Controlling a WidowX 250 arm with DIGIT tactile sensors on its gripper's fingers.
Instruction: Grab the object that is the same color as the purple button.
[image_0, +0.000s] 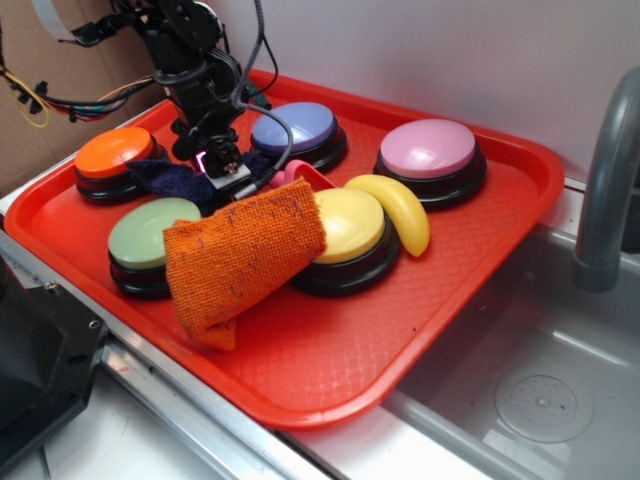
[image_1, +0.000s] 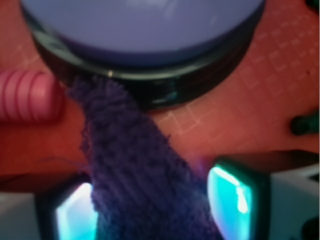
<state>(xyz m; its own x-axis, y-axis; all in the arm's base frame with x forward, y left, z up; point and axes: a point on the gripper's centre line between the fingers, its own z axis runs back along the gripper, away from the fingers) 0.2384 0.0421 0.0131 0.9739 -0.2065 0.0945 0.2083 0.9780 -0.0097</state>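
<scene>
Pincer (image_1: 150, 200) straddled the dark purple cloth (image_1: 135, 165) near the tray's (image_0: 330, 370) back edge, by the purple button (image_1: 145, 25); pads bracketing it, closure unclear. Lift remained.

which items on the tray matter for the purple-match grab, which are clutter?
Job:
- purple button
- dark purple cloth, lying between the gripper jaws

Clutter:
- orange cloth
- orange button, green button, yellow button, pink button
- banana
- pink ribbed piece

cloth (image_1: 135, 170) between pincer (image_1: 152, 205) fingers, before button (image_1: 145, 30)
</scene>
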